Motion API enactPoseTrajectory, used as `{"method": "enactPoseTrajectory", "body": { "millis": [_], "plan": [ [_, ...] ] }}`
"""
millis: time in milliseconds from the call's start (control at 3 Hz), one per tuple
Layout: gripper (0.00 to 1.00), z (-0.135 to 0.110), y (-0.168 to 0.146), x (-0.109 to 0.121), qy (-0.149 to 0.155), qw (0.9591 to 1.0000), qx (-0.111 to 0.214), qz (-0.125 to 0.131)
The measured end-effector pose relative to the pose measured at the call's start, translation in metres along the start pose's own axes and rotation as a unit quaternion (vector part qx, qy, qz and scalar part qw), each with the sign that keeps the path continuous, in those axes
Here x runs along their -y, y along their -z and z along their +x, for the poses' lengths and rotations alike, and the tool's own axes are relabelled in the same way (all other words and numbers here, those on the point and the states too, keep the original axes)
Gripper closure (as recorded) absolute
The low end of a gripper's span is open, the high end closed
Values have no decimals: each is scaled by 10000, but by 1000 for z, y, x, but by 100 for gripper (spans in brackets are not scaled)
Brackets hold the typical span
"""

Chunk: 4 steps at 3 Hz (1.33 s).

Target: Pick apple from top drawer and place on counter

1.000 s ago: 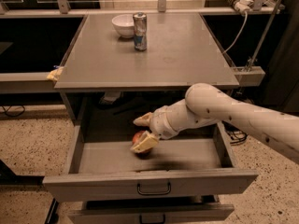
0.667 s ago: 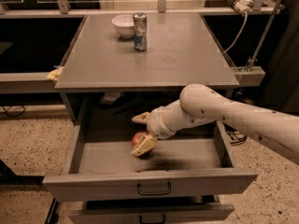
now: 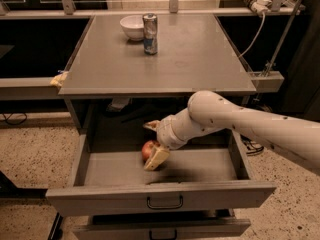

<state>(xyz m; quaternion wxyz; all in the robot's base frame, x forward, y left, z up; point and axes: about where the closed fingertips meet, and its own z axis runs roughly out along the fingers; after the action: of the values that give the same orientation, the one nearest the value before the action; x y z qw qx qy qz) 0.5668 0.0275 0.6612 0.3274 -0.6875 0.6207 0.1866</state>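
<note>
While the top drawer (image 3: 100, 198) stood pulled fully out beneath the counter (image 3: 170, 59), the camera view showed the robot's white arm (image 3: 250, 126) reaching in from the right, down over the drawer's open bay. The gripper (image 3: 150, 144) sat low inside the drawer, toward its left-centre, with its two pale fingers (image 3: 157, 158) spread apart. One finger pointed out to the left above the apple (image 3: 147, 149), clear of it. The other angled down in front of the fruit, right against its near right side. The jaws were open and were not pinched on the apple.

The apple, red with a lighter patch, rested on the drawer floor. It lay nearer the front panel than the back wall, partly covered by the lower finger. The drawer front carried a small black handle (image 3: 164, 202). Under it the lower drawer (image 3: 210, 227) showed its own handle at the bottom edge.

On the counter, toward the far side, a white bowl (image 3: 131, 27) stood just beside an upright drink can (image 3: 149, 33). Both were well apart from the gripper.
</note>
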Motion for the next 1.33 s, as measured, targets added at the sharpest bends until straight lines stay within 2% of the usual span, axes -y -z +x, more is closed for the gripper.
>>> {"method": "enactPoseTrajectory", "body": {
  "millis": [667, 1000, 1333],
  "plan": [
    [20, 24, -14, -8, 169, 9984, -530, -127],
    [38, 35, -19, -8, 131, 9972, -723, -141],
    [60, 36, -19, -8, 127, 9971, -735, -142]
  ]
}}
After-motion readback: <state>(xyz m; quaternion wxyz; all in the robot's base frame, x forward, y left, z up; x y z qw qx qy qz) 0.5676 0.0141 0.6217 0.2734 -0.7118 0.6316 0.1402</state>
